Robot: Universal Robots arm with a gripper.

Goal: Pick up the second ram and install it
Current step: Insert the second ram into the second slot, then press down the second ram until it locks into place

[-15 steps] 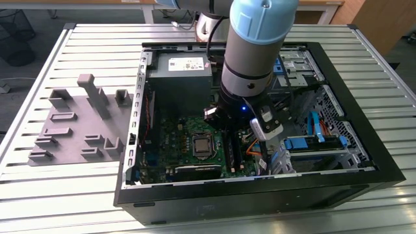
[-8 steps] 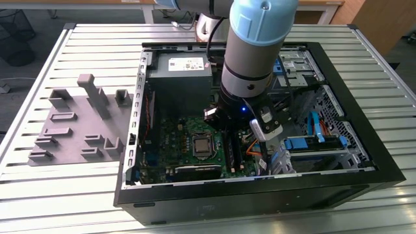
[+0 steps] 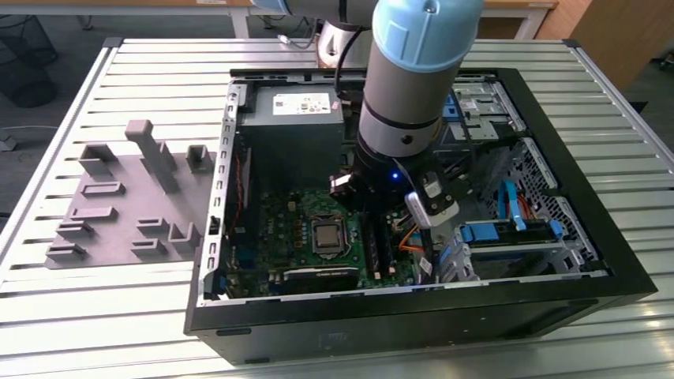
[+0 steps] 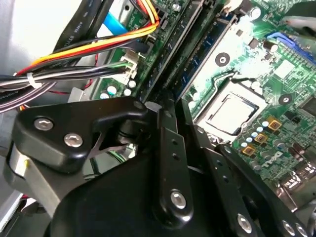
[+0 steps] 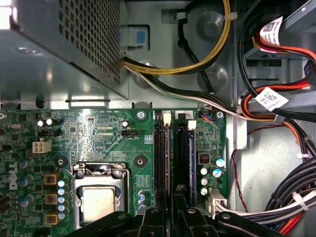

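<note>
The second ram [image 5: 167, 163] stands edge-on in a long black slot of the green motherboard [image 5: 98, 133], beside the processor socket [image 5: 98, 200]. In the second wrist view its blue board [image 4: 196, 57] runs straight out from between the black fingers [image 4: 168, 148]. My gripper [image 5: 171, 217] is down inside the open computer case [image 3: 421, 304] and part open around the stick's near end, with one finger on each side [image 4: 177, 106]. In the exterior view the gripper [image 3: 374, 237] hangs low over the slots, just to the exterior view's right of the processor.
Another blue stick [image 5: 190, 158] sits in the neighbouring slot. The grey power-supply box [image 3: 290, 126] fills the case's far end. Bundled cables [image 5: 276, 103] and drive bays [image 3: 506, 233] crowd the exterior view's right. A grey holder tray [image 3: 126, 197] stands outside the case.
</note>
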